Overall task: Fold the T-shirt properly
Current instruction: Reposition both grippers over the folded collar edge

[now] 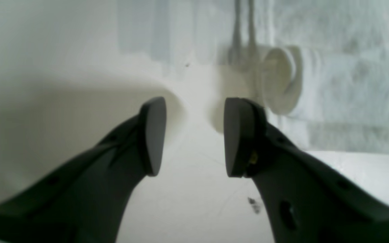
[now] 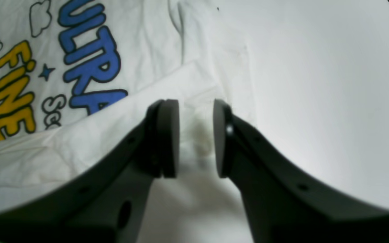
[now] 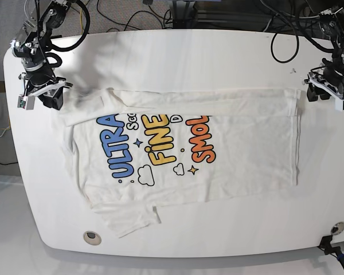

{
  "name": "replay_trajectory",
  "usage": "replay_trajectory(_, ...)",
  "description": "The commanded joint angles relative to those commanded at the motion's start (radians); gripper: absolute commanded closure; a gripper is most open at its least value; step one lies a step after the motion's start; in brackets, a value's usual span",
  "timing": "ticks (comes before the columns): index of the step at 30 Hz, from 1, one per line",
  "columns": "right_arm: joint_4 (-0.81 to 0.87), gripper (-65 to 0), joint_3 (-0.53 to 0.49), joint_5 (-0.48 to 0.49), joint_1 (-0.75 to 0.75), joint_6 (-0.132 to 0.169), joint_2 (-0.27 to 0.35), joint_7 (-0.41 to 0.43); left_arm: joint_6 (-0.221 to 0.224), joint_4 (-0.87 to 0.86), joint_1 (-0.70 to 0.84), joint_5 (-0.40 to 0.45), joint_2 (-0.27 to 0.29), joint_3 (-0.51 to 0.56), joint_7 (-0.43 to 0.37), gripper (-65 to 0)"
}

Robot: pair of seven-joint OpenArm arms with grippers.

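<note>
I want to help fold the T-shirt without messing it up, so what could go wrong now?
The folded edge looks wavy, so the T-shirt might end up crooked. One sleeve sticks out and could be missed. The left gripper is open beside the cloth, so it might close on nothing.

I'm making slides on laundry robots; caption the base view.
Two open grippers flank a partly folded "ULTRA FINE SMOL" T-shirt on a white table.

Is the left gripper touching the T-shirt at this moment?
Apart. The left wrist view shows the left gripper with open jaws over bare table; the base view shows a strip of table between it and the T-shirt's nearest edge.
</note>
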Motion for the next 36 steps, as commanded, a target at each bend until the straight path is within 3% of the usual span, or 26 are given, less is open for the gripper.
replay_trajectory(8, -0.006, -18.2, 0.007, 0.018, -0.011, 0.002, -0.002, -0.002, 0.059, 0.004, 0.000, 0.003, 0.042, -0.018, 0.012, -26.2)
replay_trajectory(20, -0.008, -18.2, 0.016, 0.020, -0.033, 0.005, -0.015, 0.002, 0.036, 0.013, -0.006, -0.003, 0.033, -0.006, 0.020, -26.3)
replay_trajectory(21, -0.005, -18.5, 0.015, 0.016, -0.028, 0.005, -0.010, -0.004, 0.062, 0.008, -0.004, 0.014, 0.040, -0.009, 0.023, -26.4)
replay_trajectory(27, -0.006, -18.5, 0.017, 0.015, -0.026, 0.007, -0.010, -0.009, 0.111, -0.028, -0.013, 0.026, 0.040, 0.012, 0.006, -26.5)
replay_trajectory(36, -0.006, -18.5, 0.019, 0.015, -0.027, 0.006, -0.011, -0.006, 0.124, -0.053, -0.026, 0.027, 0.040, 0.016, 0.001, -26.2)
